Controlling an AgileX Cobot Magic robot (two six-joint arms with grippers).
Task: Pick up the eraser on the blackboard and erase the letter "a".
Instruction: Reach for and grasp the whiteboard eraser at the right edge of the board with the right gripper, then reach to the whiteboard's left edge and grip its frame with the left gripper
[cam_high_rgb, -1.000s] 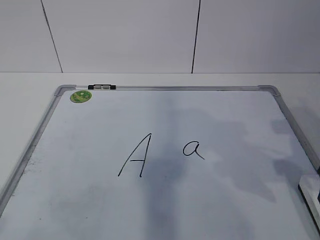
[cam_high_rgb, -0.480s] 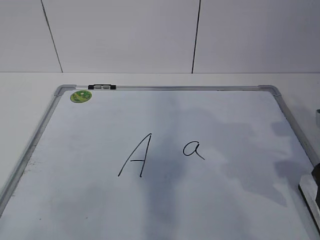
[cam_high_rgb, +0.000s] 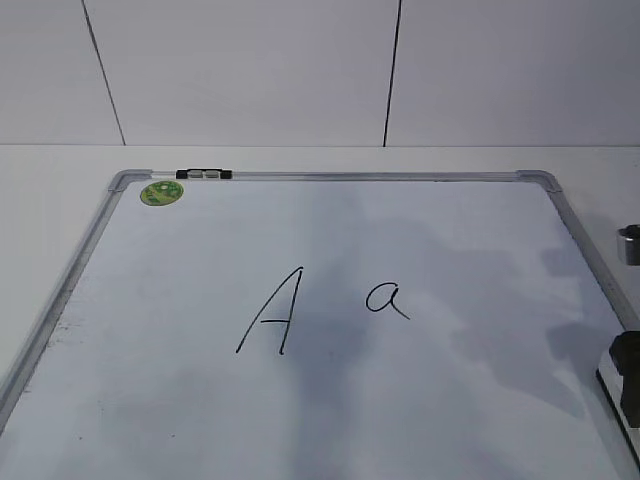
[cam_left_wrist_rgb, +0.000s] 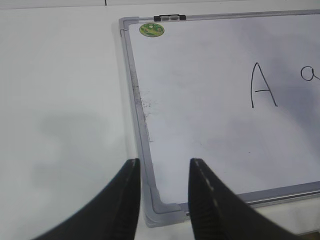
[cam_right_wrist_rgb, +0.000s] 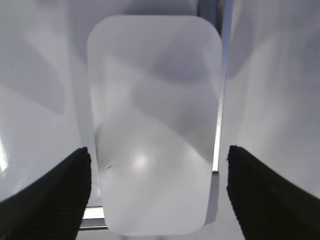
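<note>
The blackboard (cam_high_rgb: 180, 400) is a white board with a silver frame, lying flat on the table. The small letter "a" (cam_high_rgb: 386, 298) is written right of a capital "A" (cam_high_rgb: 272, 312). The white eraser (cam_high_rgb: 608, 384) lies at the board's right edge, mostly behind my right gripper (cam_high_rgb: 626, 368). In the right wrist view the eraser (cam_right_wrist_rgb: 155, 100) lies between the open fingers of my right gripper (cam_right_wrist_rgb: 157, 150), untouched on either side. My left gripper (cam_left_wrist_rgb: 162, 167) is open and empty above the board's near left corner (cam_left_wrist_rgb: 165, 205). The "a" (cam_left_wrist_rgb: 311, 74) is cut off at that view's right edge.
A green sticker (cam_high_rgb: 161, 193) and a small black-and-grey clip (cam_high_rgb: 203, 174) sit at the board's far left corner. The board's frame (cam_right_wrist_rgb: 220, 75) runs alongside the eraser. White table (cam_left_wrist_rgb: 60, 125) lies left of the board, and a white wall stands behind it.
My right gripper has come into the exterior view at the right edge and lowered over the eraser. The board and letters have not moved.
</note>
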